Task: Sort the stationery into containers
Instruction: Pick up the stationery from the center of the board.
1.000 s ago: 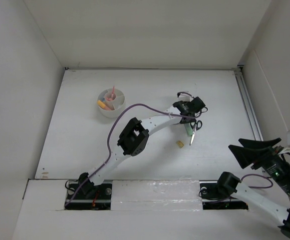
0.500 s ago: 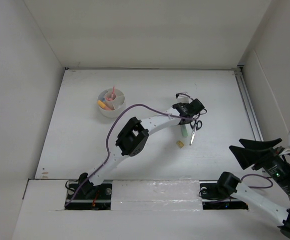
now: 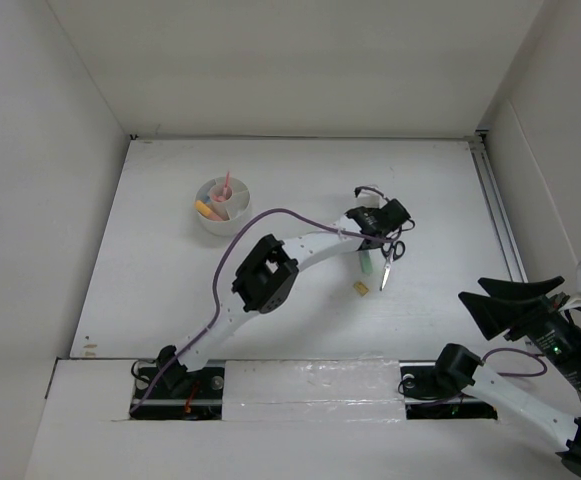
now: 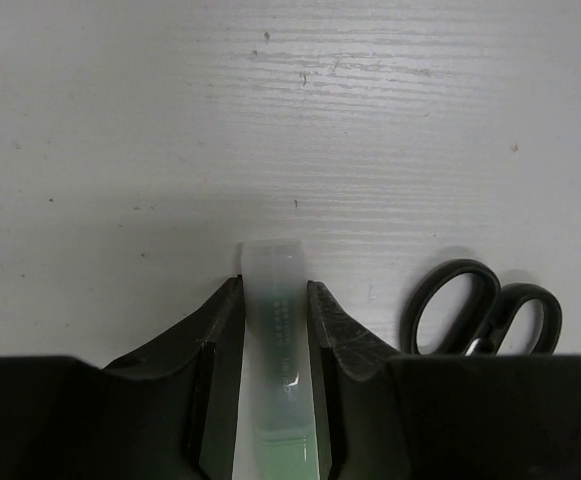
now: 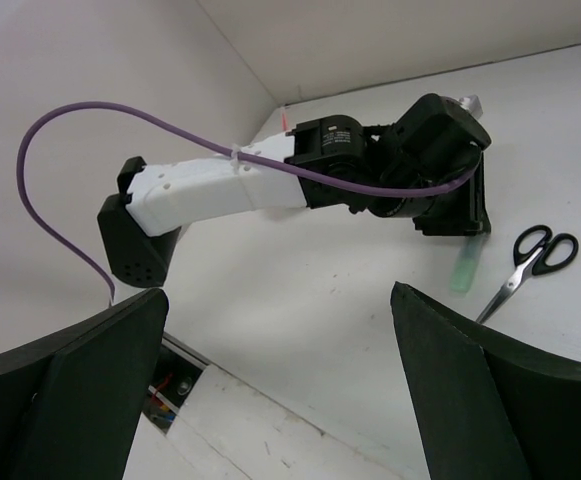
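Clearance: table (image 4: 290,100) open at 12 o'clock; scissors (image 4: 480,315) near at 3 o'clock.
Left gripper (image 4: 275,300): clamped on green highlighter (image 4: 278,380).
Right gripper (image 5: 278,295): spread wide.

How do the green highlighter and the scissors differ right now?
The highlighter is clamped in the left gripper; the scissors lie free on the table. The highlighter is pale green plastic; the scissors have black handles. Both are side by side, outside the cup.
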You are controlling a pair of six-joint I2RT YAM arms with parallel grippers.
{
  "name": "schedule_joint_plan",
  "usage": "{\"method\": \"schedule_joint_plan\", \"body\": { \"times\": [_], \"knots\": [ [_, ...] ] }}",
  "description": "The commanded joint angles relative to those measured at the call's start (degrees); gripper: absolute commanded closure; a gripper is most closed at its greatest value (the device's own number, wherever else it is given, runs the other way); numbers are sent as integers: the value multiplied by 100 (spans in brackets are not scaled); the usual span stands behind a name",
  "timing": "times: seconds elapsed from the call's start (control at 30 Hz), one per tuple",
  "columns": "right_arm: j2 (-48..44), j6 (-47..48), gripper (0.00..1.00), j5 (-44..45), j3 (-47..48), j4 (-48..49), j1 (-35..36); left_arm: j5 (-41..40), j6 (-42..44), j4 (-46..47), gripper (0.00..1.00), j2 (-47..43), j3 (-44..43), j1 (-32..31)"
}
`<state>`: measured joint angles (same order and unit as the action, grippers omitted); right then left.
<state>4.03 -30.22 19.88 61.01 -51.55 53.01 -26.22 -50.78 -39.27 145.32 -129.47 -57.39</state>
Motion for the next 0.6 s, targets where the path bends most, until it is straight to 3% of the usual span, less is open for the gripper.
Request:
{"method": "schedule_joint_plan", "body": {
  "times": [0.0, 0.13, 0.27, 0.33, 0.57],
  "knots": [
    [-60, 77, 1, -81, 16, 330, 60, -50, 709, -1250, 100, 420, 483, 166],
    [-60, 77, 1, -81, 16, 330, 60, -51, 710, -821, 100, -230, 1773, 535],
    [-8, 77, 1, -81, 16, 330, 60, 608, 947, 163, 100, -1109, 3049, 1026],
    [-8, 77, 1, -81, 16, 330, 60, 986, 1131, 420, 100, -1111, 3296, 1159],
    [-8, 77, 1, -81, 16, 330, 60, 873, 1273, 59, 100, -909, 3209, 1159]
  ]
}}
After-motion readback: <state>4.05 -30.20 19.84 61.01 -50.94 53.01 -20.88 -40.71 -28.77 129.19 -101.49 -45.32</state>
